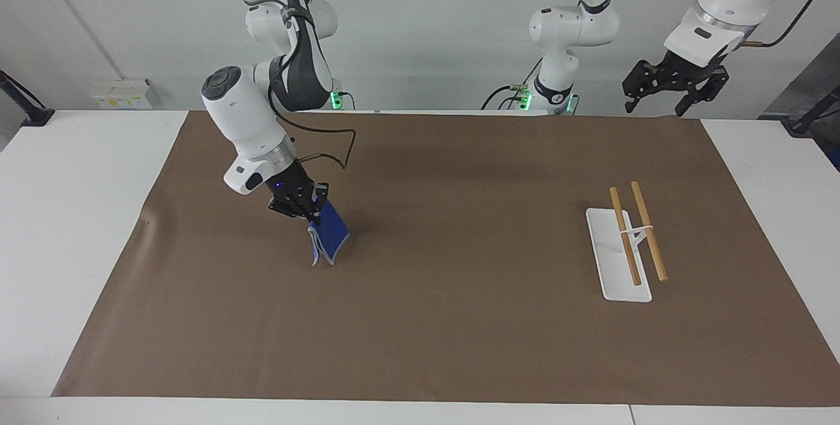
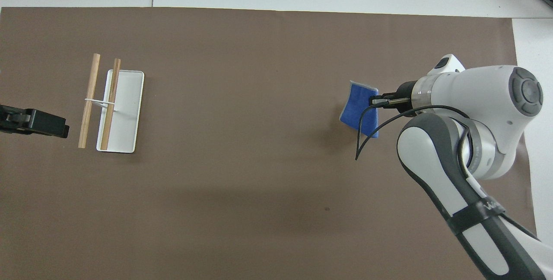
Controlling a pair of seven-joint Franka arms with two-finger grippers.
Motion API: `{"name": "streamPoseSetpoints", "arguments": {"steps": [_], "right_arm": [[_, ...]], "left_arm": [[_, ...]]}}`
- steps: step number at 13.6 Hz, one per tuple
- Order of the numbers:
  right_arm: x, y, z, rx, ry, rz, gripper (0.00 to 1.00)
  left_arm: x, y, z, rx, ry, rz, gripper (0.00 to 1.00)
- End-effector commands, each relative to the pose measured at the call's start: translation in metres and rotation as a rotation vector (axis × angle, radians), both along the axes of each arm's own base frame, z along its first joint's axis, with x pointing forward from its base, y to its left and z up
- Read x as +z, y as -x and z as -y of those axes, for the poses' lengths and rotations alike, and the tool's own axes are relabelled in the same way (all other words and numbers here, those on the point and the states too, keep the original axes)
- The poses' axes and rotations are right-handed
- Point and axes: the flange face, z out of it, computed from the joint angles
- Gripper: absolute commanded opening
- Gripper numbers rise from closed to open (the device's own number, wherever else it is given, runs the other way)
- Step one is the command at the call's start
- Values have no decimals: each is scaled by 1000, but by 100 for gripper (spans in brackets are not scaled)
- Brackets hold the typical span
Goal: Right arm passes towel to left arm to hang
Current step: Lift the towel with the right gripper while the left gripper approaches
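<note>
Right tool (image 1: 303, 205) is clamped on the towel (image 1: 330, 236), dangling over the surface (image 1: 459, 320); left tool (image 1: 672, 80) waits, fingers apart.

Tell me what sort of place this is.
Probably a robotics lab or test cell: two white arms mounted at a table under a brown mat, bare walls, and staged props only. The right gripper holds a towel; a rack stands alone.
</note>
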Motion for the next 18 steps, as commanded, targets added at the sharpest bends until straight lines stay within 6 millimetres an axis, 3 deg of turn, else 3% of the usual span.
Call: {"name": "streamPoseSetpoints", "arguments": {"steps": [1,6,10,14,18], "right_arm": [[31,-2,-19,-22,-142,-20,0],[76,6,-48,-97,-466,-50,0],[85,17,-61,-101,-644,-141,0],[96,24,-69,-142,-817,-187,0],[99,33,-77,-199,-964,-266,0]], "left_arm": [[-7,4,20,-22,1,87,100],[-13,7,49,59,170,77,100],[-25,12,89,299,339,81,100],[-44,22,99,494,539,79,100],[-63,43,131,670,668,42,100]]}}
